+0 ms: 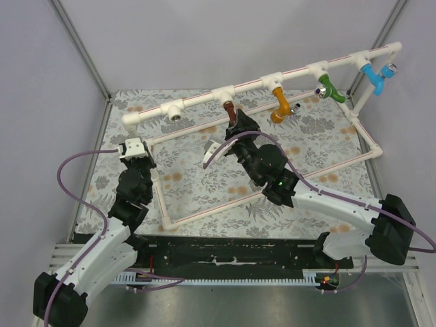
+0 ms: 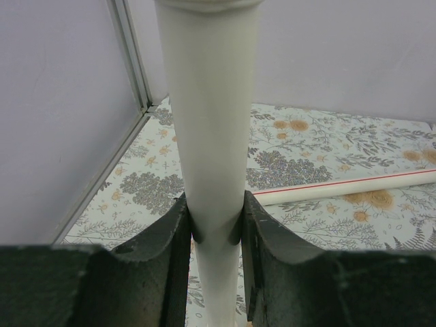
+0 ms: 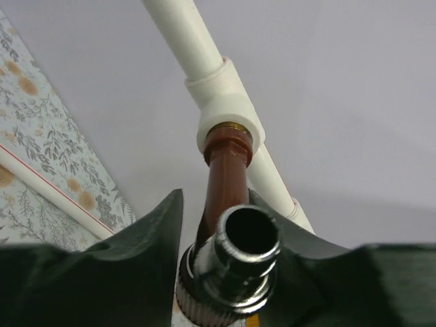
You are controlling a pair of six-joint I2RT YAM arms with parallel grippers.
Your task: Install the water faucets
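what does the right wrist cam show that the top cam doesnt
Right wrist only: the open silvery mouth of the reddish-brown faucet and the brass ring where it enters the white tee. Top only: most of the orange-yellow faucet, the green tap, light blue tap, an empty tee and the left gripper near the rail's left end. Both: the reddish-brown faucet hanging from the rail between the fingers of the right gripper.
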